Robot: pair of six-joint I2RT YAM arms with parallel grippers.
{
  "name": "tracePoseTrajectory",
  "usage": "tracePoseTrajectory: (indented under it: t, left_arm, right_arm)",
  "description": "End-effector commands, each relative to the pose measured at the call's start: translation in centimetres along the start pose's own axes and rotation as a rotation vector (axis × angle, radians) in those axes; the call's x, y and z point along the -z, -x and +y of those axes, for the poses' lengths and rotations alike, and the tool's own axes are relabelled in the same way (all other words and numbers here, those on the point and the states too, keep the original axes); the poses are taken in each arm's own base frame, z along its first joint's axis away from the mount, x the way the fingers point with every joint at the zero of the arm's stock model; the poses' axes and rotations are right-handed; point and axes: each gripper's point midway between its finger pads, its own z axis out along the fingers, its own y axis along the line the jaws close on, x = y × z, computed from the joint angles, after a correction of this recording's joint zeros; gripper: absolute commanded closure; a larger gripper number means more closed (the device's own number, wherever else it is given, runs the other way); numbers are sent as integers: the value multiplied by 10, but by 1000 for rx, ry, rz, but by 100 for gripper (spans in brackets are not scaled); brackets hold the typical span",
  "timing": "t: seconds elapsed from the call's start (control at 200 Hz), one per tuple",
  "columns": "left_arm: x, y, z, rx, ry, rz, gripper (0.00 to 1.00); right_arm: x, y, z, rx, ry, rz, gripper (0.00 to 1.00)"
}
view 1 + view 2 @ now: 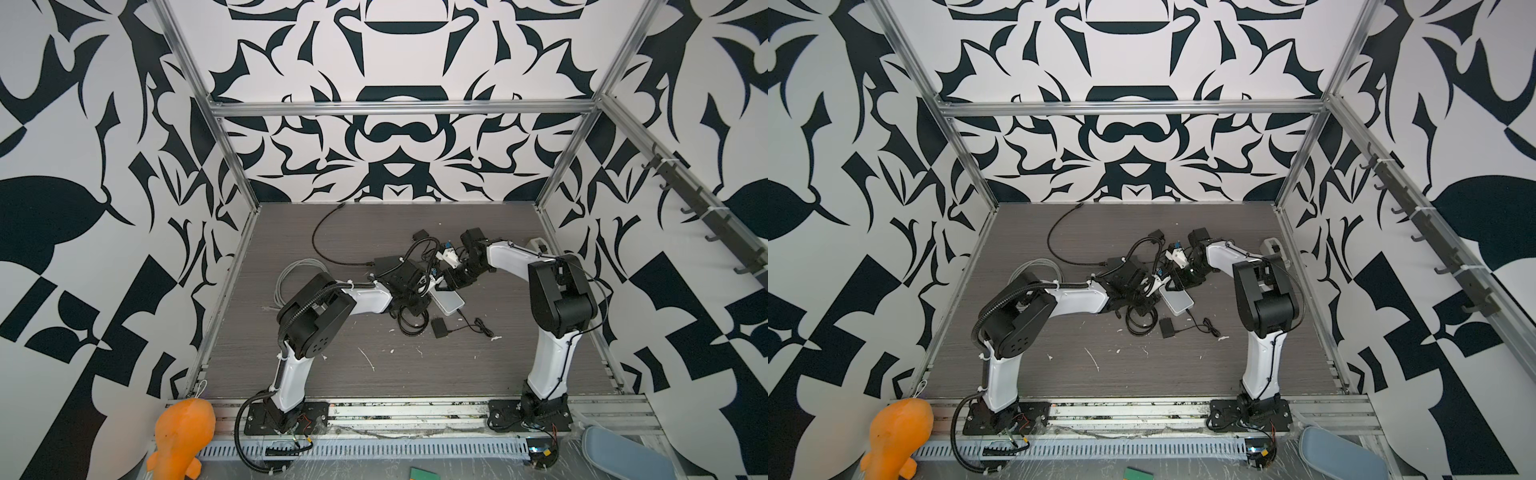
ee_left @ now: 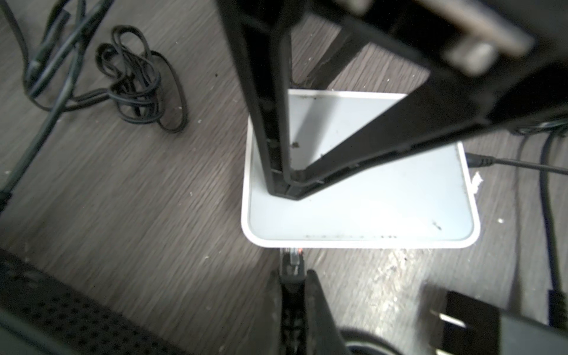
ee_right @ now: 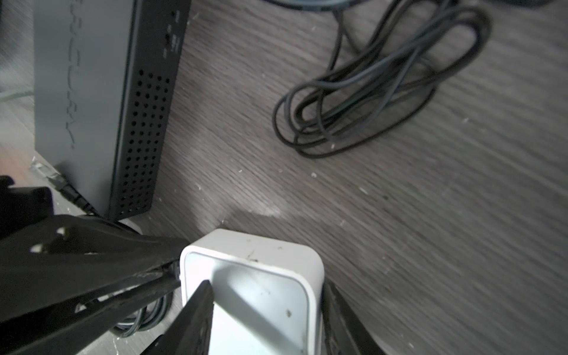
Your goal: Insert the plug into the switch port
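Observation:
My left gripper [image 2: 295,273] is shut on the plug [image 2: 292,259], a black network plug whose clear tip touches the near edge of a white rounded box [image 2: 362,212]. My right gripper [image 3: 267,307] is closed on that white box [image 3: 255,295]: one finger [image 3: 196,310] is on one side of it, the other finger [image 3: 341,310] lies along its opposite side wall. The black switch [image 3: 83,92] with a perforated side lies just beyond; its switch port is hidden. In both top views the grippers meet mid-table over the white box [image 1: 448,302] [image 1: 1177,302].
A coiled black cord [image 3: 384,92] [image 2: 141,83] lies on the wood table beside the boxes. A black power adapter [image 2: 461,322] [image 1: 438,328] sits near the white box, and a thin black lead [image 2: 491,161] enters its side. A grey cable coil [image 1: 291,274] lies at the left.

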Motion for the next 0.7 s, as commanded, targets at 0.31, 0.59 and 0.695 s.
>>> tracePoseTrajectory:
  t: [0.31, 0.59, 0.695]
  left_arm:
    - [-31, 22, -33, -59, -116, -89, 100]
    - [-37, 34, -34, -54, -111, -126, 100]
    - [-37, 37, -33, -52, -106, -129, 100]
  right_arm:
    - [-32, -90, 147, 58, 467, 329, 49]
    - [-30, -99, 167, 97, 547, 373, 50]
    - [-29, -102, 170, 100, 551, 381, 50]
